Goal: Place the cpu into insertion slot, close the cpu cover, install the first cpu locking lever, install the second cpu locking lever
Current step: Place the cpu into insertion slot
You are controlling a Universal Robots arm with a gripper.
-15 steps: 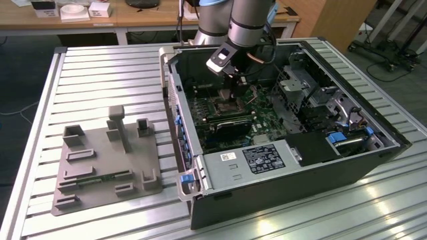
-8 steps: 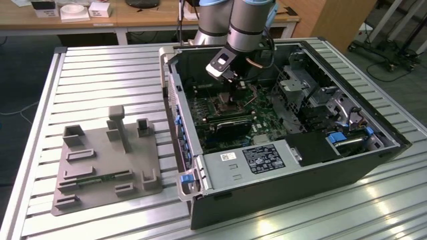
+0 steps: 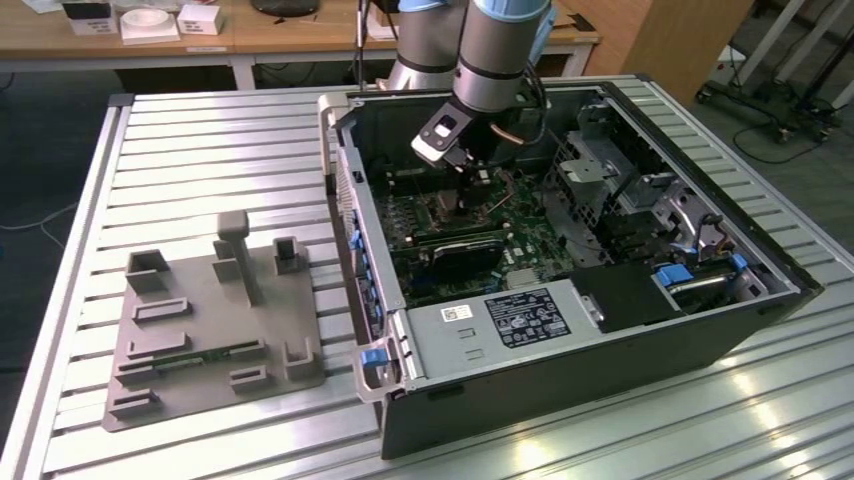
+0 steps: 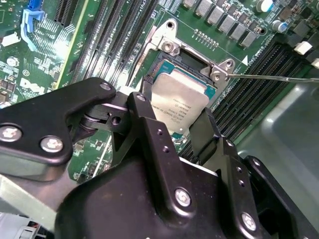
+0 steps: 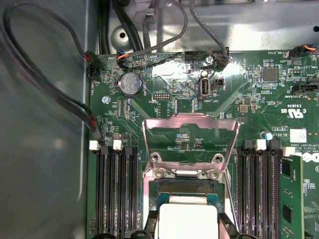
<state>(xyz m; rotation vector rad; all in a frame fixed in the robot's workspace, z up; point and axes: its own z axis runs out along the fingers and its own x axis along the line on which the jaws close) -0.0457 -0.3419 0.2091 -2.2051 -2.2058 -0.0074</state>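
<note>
Second wrist view: gripper [image 4: 172,119] nearest, fingers [image 4: 149,134] clamped on opposite edges of cpu [image 4: 182,97]; cpu lay flat between tips, over insertion slot [image 4: 168,63]. First wrist view: cpu cover [image 5: 164,123] stood hinged open beyond cpu. Exterior view: gripper hung inside computer case [image 3: 574,390].

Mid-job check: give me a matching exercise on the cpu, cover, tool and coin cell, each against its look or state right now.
Things:
1 cpu
2 cover
3 tool
4 coin cell

States:
a round, silver
b black, right over the cpu
c hinged open
d square, grey top, at the slot

Pairs: 1-d, 2-c, 3-b, 4-a
</note>
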